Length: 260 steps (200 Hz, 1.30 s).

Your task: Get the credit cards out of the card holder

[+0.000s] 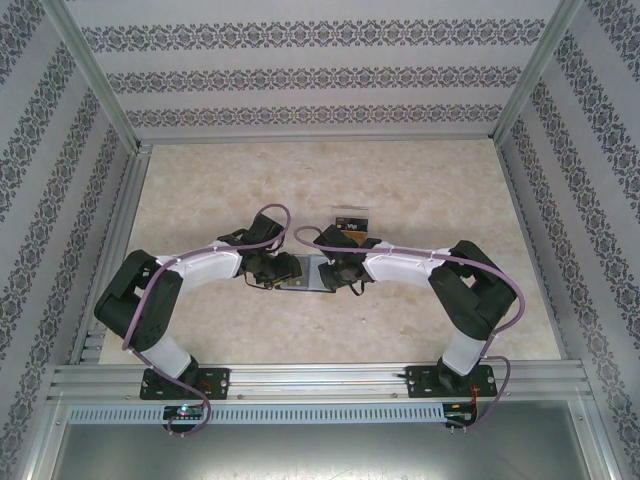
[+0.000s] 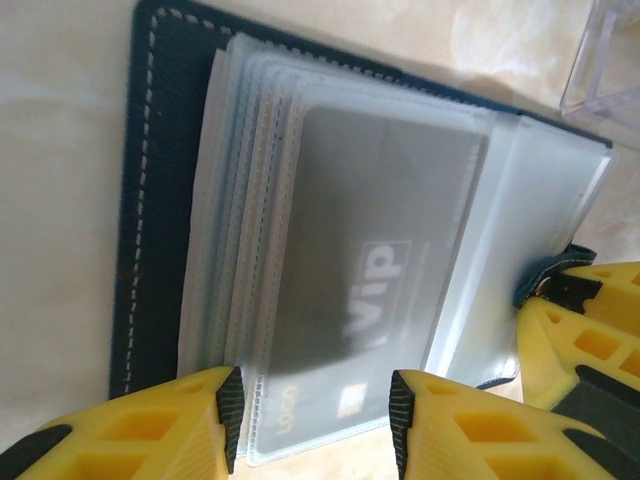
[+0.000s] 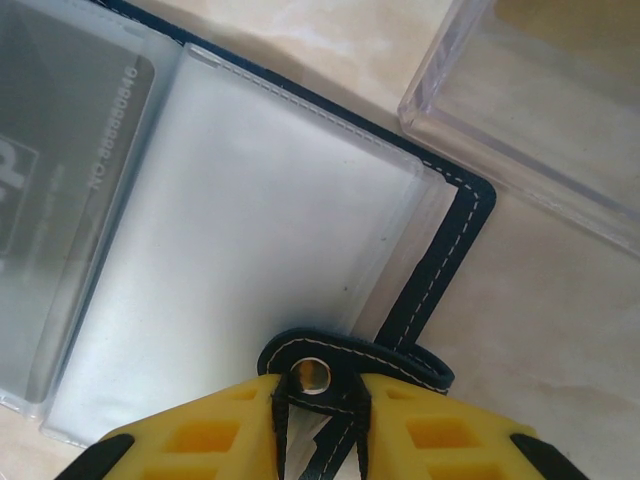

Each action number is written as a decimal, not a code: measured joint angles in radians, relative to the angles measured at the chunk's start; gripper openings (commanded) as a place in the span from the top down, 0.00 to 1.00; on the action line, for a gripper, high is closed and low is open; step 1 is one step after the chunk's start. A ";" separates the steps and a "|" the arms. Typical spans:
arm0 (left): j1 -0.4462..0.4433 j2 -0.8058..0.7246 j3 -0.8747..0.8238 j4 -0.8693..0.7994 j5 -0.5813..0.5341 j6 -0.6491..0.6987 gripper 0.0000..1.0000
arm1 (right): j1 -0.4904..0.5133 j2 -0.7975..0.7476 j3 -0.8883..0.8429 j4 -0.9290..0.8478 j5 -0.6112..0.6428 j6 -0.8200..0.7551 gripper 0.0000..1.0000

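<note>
The card holder (image 2: 165, 200) lies open on the bench (image 1: 420, 190) between the two arms, just beside a clear plastic box (image 3: 540, 110). The right claw (image 3: 320, 410) is closed narrowly on the holder's closing tab (image 3: 345, 358), its yellow fingers pinching the strap at the snap. The left claw (image 2: 315, 420) stands partly open at the near edge of the fanned clear sleeves (image 2: 250, 200), the top sleeve's edge showing between its fingertips; whether they touch it cannot be told. Inside that sleeve sits a grey credit card (image 2: 380, 260) printed VIP, not yet drawn out.
</note>
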 measured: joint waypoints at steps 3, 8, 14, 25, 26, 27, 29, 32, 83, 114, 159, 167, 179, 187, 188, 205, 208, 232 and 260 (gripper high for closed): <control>0.000 0.002 0.000 0.001 0.004 0.000 0.54 | 0.000 0.000 0.000 0.000 0.000 0.000 0.72; 0.000 0.005 0.000 0.004 0.013 0.001 0.54 | 0.000 0.000 0.000 0.000 0.000 0.000 0.72; 0.000 0.006 0.000 0.008 0.021 0.002 0.54 | 0.000 0.000 0.000 0.000 0.000 0.001 0.72; 0.000 0.008 0.000 0.016 0.033 0.004 0.54 | 0.000 0.000 0.000 0.000 0.000 0.003 0.72; 0.000 0.009 0.000 0.016 0.034 0.004 0.54 | 0.001 0.000 0.000 0.000 0.000 0.003 0.72; 0.000 0.009 0.000 0.016 0.035 0.004 0.54 | 0.001 0.000 0.000 0.000 0.000 0.003 0.72; 0.000 0.010 0.000 0.017 0.037 0.004 0.54 | 0.002 0.000 0.000 0.000 0.001 0.003 0.72; 0.001 0.010 0.000 0.018 0.039 0.004 0.54 | 0.002 0.000 0.000 0.000 0.003 0.003 0.72; 0.006 0.010 0.000 0.043 0.085 0.008 0.24 | 0.006 0.002 0.000 0.000 0.011 0.003 0.72; 0.005 0.009 0.007 0.076 0.133 0.015 0.03 | 0.006 0.004 0.003 -0.001 0.011 0.003 0.72; 0.006 0.008 0.008 0.084 0.149 0.015 0.00 | 0.006 0.005 0.006 -0.007 0.010 0.015 0.71; 0.006 0.009 0.008 0.084 0.150 0.015 0.00 | 0.006 0.005 0.006 -0.007 0.010 0.018 0.71; 0.006 0.010 0.008 0.084 0.153 0.015 0.00 | 0.006 0.005 0.006 -0.007 0.010 0.022 0.70; 0.006 0.010 0.008 0.084 0.153 0.015 0.00 | 0.006 0.005 0.006 -0.007 0.010 0.026 0.70; 0.006 0.010 0.008 0.084 0.153 0.015 0.01 | 0.006 0.005 0.006 -0.007 0.010 0.026 0.70; 0.006 0.010 0.008 0.084 0.153 0.015 0.00 | 0.006 0.005 0.006 -0.007 0.009 0.028 0.69; 0.006 0.010 0.008 0.085 0.154 0.015 0.00 | 0.006 0.005 0.006 -0.007 0.009 0.029 0.69; 0.006 0.010 0.008 0.086 0.158 0.015 0.00 | 0.006 0.005 0.006 -0.006 0.006 0.029 0.68; 0.007 0.010 0.007 0.090 0.160 0.015 0.03 | 0.006 0.005 0.006 -0.006 0.005 0.029 0.69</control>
